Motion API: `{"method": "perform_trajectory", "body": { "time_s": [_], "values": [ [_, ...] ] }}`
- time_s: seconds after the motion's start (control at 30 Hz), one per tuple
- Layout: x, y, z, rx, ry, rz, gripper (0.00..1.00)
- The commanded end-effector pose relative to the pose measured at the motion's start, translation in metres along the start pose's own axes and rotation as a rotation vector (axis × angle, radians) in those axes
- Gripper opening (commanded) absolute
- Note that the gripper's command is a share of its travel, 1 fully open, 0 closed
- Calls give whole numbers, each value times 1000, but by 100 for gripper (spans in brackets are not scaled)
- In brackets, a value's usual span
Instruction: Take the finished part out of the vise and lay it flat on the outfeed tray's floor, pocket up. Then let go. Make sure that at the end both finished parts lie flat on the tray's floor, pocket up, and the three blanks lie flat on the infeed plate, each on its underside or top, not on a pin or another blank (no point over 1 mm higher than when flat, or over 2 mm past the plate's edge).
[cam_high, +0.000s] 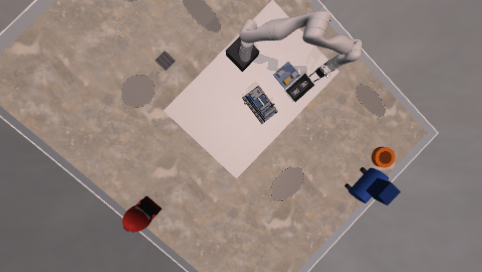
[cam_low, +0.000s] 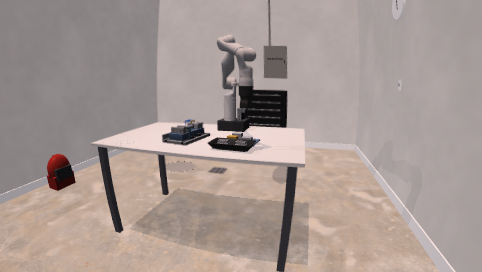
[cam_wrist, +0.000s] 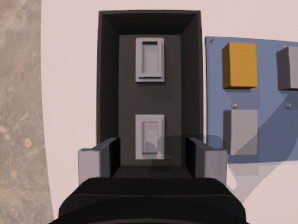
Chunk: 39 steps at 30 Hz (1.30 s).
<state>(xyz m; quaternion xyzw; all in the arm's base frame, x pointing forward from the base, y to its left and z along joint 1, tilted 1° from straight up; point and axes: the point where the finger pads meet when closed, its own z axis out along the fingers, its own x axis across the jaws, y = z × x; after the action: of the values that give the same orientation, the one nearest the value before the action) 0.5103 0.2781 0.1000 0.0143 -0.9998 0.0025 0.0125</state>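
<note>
Pale and smooth, the table (cam_wrist: 73, 3) fills the wrist view around a black rectangular outfeed tray (cam_wrist: 108, 63) with raised walls. Two grey rectangular parts lie flat on its dark floor: one far ahead of the hand (cam_wrist: 150, 59), the other, the finished grey part with a shallow pocket (cam_wrist: 149, 136), just beyond and below the hand (cam_wrist: 150, 157). Its recessed face looks upward, as far as this view shows. The hand is spread wide and released, with nothing between its fingers, which stand either side of that part without touching it.

Judged from this, the part is out of the blue-and-grey vise (cam_high: 260, 103), laid down and let go, so the task looks essentially done; only a clean retreat remains.

For room: the tray walls lie well below both fingers, so they do not hinder sideways travel. A blue plate carrying an orange block (cam_wrist: 240, 64) lies beside the tray to the hand's right in the wrist view. In the top view the table edge is close behind the hand, with stone floor beyond.
</note>
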Motion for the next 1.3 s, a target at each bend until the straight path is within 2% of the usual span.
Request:
{"method": "perform_trajectory", "body": {
  "time_s": [0.0, 0.33, 0.37, 1.27],
  "values": [
    [-3, 1, -12, -6, -13, 1, 100],
    [-3, 1, -17, -6, -13, 1, 100],
    [-3, 1, -17, -6, -13, 1, 0],
    [-3, 1, -17, -6, -13, 1, 0]
  ]
}}
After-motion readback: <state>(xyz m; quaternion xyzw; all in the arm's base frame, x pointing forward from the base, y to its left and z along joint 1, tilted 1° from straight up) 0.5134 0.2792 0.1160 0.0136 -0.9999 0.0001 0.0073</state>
